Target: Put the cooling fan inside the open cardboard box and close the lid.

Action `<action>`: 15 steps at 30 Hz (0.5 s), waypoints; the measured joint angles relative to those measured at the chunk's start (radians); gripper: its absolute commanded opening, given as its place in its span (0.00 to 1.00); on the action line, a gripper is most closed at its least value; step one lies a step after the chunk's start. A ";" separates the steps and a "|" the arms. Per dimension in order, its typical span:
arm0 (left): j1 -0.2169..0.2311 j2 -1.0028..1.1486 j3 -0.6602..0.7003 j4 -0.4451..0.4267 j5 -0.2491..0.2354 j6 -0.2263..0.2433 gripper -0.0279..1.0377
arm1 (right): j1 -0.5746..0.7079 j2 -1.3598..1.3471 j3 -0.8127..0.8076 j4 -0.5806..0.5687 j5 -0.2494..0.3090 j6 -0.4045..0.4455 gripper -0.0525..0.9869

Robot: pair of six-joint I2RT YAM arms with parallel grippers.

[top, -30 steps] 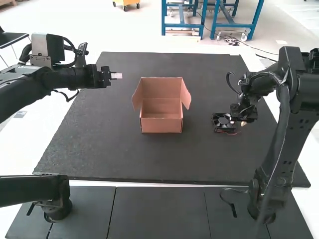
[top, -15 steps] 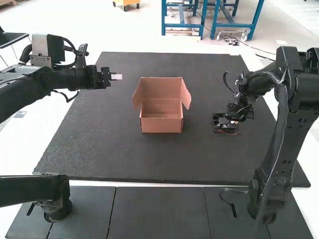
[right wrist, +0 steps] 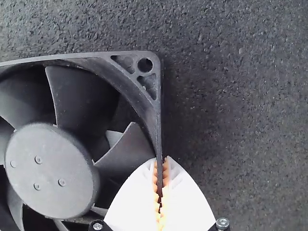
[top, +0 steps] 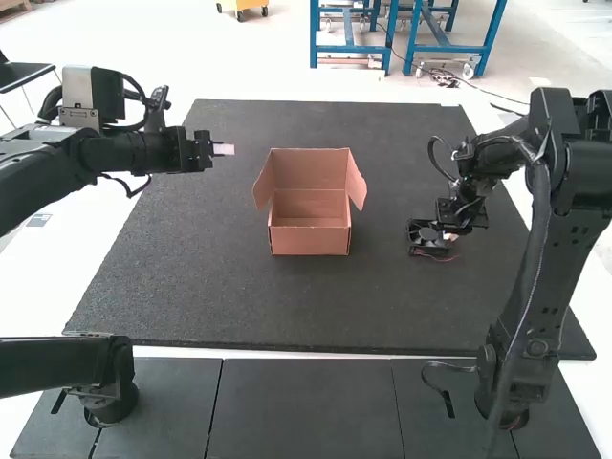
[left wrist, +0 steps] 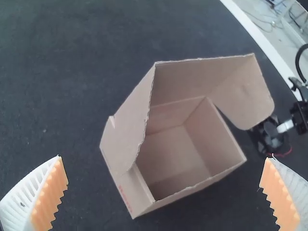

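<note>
Fingers (right wrist: 180, 202) of the right gripper (right wrist: 160, 168) are white and ribbed, with orange pads, and they are pinched tight together. Between them is the thin side wall of the black square plastic cooling fan (right wrist: 53, 168). They bite it near the middle, away from the corner with a little round screw hole. The fan's round middle and its curved blades sit just beside the fingers. Under the fan is the black bumpy rubber mat (top: 191, 268).

From where I stand, the right gripper hangs low over the mat, pointing down, and the fan (top: 427, 236) is at its tip. The fan is on the right side of the mat, near the brown open cardboard box (top: 308, 206) but not touching it. I cannot tell if the fan lies flat or is tipped up a bit.

The left gripper (top: 222, 147) has the same white fingers (left wrist: 33, 202) with orange pads. They are spread wide apart and hold nothing. It floats high above the mat, to the left of the box and a little behind it, and looks down into it.

The box sits in the middle of the mat. Its big lid flap stands up at the back, and small side flaps stick out at both ends. I can see right down to its brown floor (left wrist: 178, 159).
</note>
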 measured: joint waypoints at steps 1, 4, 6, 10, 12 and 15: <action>0.000 0.000 0.000 0.001 0.000 0.000 0.91 | 0.000 -0.006 0.000 -0.002 -0.003 0.000 0.03; 0.000 0.000 -0.002 0.002 0.000 0.000 0.91 | 0.000 -0.051 0.001 -0.026 -0.014 0.000 0.03; 0.000 0.000 -0.008 0.002 0.000 0.000 0.91 | 0.000 -0.100 0.001 -0.048 -0.027 0.000 0.03; 0.000 0.000 -0.028 0.003 -0.001 0.000 0.91 | 0.000 -0.208 0.001 -0.089 -0.056 0.000 0.03; 0.000 0.000 -0.037 0.004 -0.002 0.000 0.91 | 0.000 -0.254 0.001 -0.115 -0.072 0.000 0.03; 0.000 0.000 -0.049 0.015 -0.006 0.000 0.91 | 0.000 -0.319 0.001 -0.156 -0.096 0.003 0.03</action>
